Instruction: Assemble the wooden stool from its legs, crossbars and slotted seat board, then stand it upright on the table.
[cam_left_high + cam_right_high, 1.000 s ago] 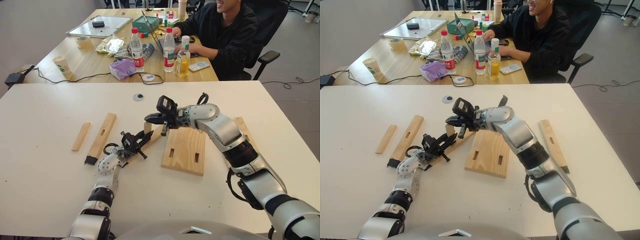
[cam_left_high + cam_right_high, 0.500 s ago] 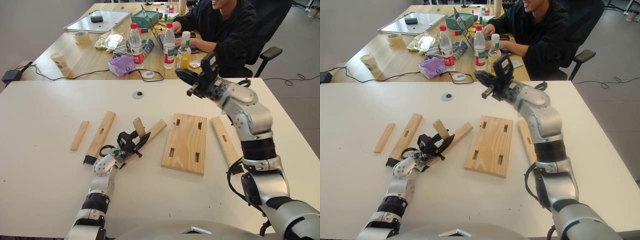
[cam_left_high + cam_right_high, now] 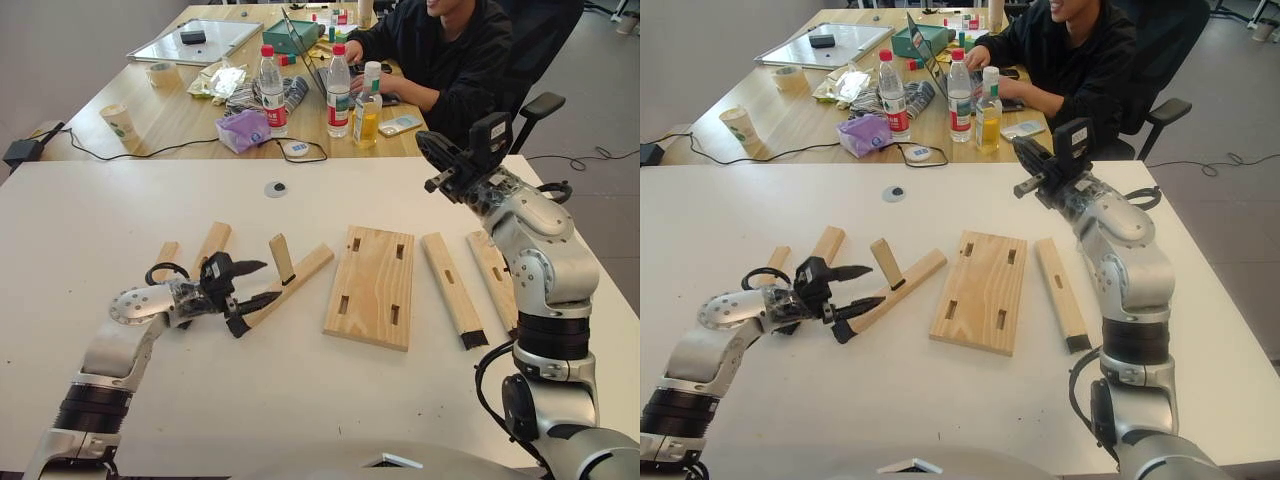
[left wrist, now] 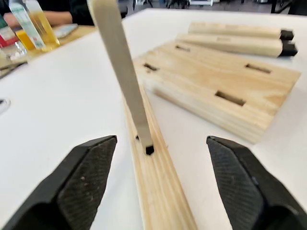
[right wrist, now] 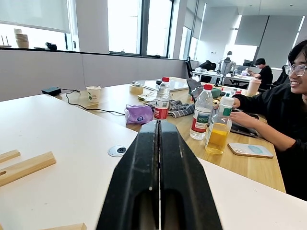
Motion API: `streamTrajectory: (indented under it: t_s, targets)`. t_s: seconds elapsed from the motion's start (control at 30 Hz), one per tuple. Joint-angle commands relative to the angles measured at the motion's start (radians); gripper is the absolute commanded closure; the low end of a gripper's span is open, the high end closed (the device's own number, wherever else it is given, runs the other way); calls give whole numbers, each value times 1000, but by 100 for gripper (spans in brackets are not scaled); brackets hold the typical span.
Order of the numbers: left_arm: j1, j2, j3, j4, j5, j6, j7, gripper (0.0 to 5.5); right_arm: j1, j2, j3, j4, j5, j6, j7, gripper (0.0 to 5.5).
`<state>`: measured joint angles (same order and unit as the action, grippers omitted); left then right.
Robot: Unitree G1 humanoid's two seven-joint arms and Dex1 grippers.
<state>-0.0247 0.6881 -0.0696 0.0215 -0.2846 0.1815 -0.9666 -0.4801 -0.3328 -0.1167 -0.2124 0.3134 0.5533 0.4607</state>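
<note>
Table surface runs widest on the robot's side of the slotted seat board and again well to the left of it. Toward the table's right edge the room is narrower. Beyond the board, the far edge meets a wooden desk.

One seat board lies flat, with four slots showing. I count four legs. Two of them lie side by side just right of the board, black tips toward the robot. A third leg lies at an angle just left of the board. The fourth leg lies farther left, partly hidden by the left arm.

There are two crossbars. One crossbar stands tilted in the third leg's slot. The other, a flat crossbar, lies just left of the fourth leg.

The left gripper sits low at the near end of the third leg, left of the board. Its fingers are spread wide with the leg running between them, and neither touches it. The right gripper is held high over the far right corner beyond the board. Its fingers are pressed together on nothing, well apart from every part.
</note>
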Motion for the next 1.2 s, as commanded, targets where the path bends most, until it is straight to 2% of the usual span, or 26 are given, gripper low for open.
streamTrajectory:
  t_s: [0.03,0.2,0.47,0.53,0.6,0.67,0.77,0.87,1.0,1.1,1.2]
  targets:
    - [41,-5,-33,64,77,3,39,205,1,-36,5,-2,-14,10,-6,550]
    - [54,-21,-44,89,108,3,65,205,-4,-46,17,-6,-10,20,-4,550]
    - [36,-26,-62,113,148,-36,103,330,-16,-42,24,-3,-9,18,-22,550]
    - [18,-38,-66,132,177,-80,133,344,-24,-39,4,2,1,16,-34,550]
    - [-44,-92,-12,128,136,-70,197,345,-52,-28,-65,13,50,21,-59,550]
    - [-124,-147,69,94,23,16,231,345,-82,-9,-160,28,160,54,-67,550]
    - [-234,-204,149,26,-158,192,239,346,-77,-16,-241,42,347,119,12,495]
    - [-318,-253,182,-41,-403,431,189,346,-65,1,-318,68,656,284,93,446]
    - [-397,-304,209,-116,-685,679,176,346,-48,-14,-274,78,880,466,143,357]
    - [-444,-334,232,-107,-797,760,196,346,-28,-17,-213,79,918,513,172,289]
    - [-474,-344,233,-103,-830,792,204,346,-25,-17,-202,76,965,528,162,229]
